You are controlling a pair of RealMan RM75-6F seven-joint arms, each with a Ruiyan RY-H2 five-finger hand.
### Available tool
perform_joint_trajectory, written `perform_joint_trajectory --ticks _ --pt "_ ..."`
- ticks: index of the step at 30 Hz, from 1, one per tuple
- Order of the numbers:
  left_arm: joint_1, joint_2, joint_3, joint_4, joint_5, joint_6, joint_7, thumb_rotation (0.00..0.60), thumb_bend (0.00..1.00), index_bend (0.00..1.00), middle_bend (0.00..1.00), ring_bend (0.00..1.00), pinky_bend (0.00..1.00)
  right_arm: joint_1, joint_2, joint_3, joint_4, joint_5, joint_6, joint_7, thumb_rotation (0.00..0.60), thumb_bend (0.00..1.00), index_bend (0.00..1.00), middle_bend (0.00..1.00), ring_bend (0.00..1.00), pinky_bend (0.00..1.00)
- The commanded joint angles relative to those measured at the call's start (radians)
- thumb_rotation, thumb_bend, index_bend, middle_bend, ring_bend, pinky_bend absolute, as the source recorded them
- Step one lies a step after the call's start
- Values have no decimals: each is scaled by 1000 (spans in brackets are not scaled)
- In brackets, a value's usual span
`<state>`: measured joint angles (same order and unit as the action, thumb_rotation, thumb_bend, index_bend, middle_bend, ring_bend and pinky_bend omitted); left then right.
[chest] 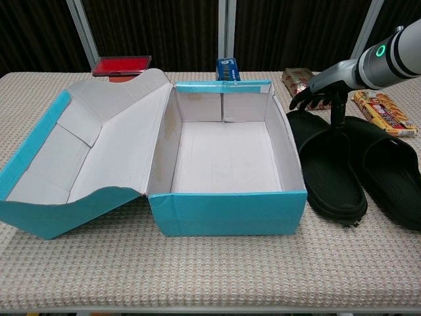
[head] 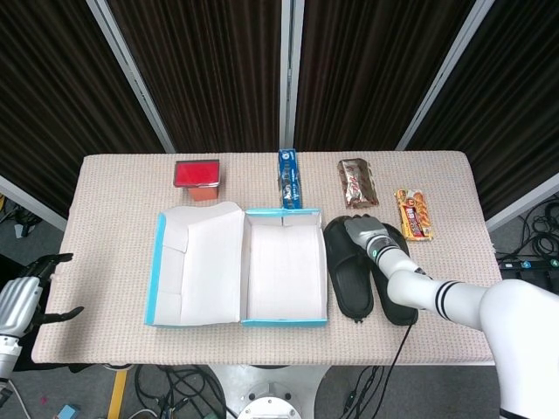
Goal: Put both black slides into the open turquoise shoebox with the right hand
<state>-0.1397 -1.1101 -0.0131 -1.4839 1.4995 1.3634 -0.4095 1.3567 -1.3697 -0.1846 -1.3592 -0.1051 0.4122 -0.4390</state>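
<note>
**Right hand over the slides, nothing lifted**

The shoebox [chest: 227, 158] sits open in the middle of the table [head: 113, 183], its lid [chest: 85, 158] folded out flat to the left and its white inside bare. Just right of the box lie the two black slides, side by side and parallel, toes toward the far edge. The near slide [chest: 329, 168] almost touches the box wall; the far slide [chest: 388, 171] lies just beside it on the right.

The right hand [chest: 319, 89] hangs above the far ends of the slides, fingers spread and pointing down, the thumb reaching toward the gap between the two. It grips nothing. Whether a fingertip touches the rubber cannot be told from either view.

The left hand [head: 31, 292] shows only in the head view, off the left edge of the table, fingers apart and holding nothing.

Along the far edge stand a red tin [head: 196, 174], a blue packet [head: 289, 177], a brown wrapper [head: 356, 182] and an orange snack pack [head: 413, 213], all well apart from the box except the red tin, just behind its open lid, and the blue packet, which lies just behind its back wall.
</note>
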Motion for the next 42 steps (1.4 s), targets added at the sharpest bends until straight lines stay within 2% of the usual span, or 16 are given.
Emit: perform_joint_trajectory --ticks 1,13,17,22,42 --pt "0 -1 1 1 2 0 1 600 40 175 205 123 177 14 -9 -16 1 -8 -2 18 600 31 0 64 0 0" --pt "8 6 8 -3 -3 0 -18 600 39 175 211 123 177 65 -30 -73 -27 -23 84 33 600 59 3 143 0 0" --pt "12 9 11 -3 -4 1 -29 600 40 175 216 123 176 80 -46 -90 -27 -4 121 19 600 72 59 176 0 0" --pt "12 10 12 0 -5 -4 -44 600 40 175 216 123 177 83 -66 -94 -26 19 165 0 600 81 142 219 0 0" --pt "11 1 15 18 -15 -26 -60 600 40 175 216 123 177 86 -114 -97 7 92 197 -104 600 82 267 293 0 7"
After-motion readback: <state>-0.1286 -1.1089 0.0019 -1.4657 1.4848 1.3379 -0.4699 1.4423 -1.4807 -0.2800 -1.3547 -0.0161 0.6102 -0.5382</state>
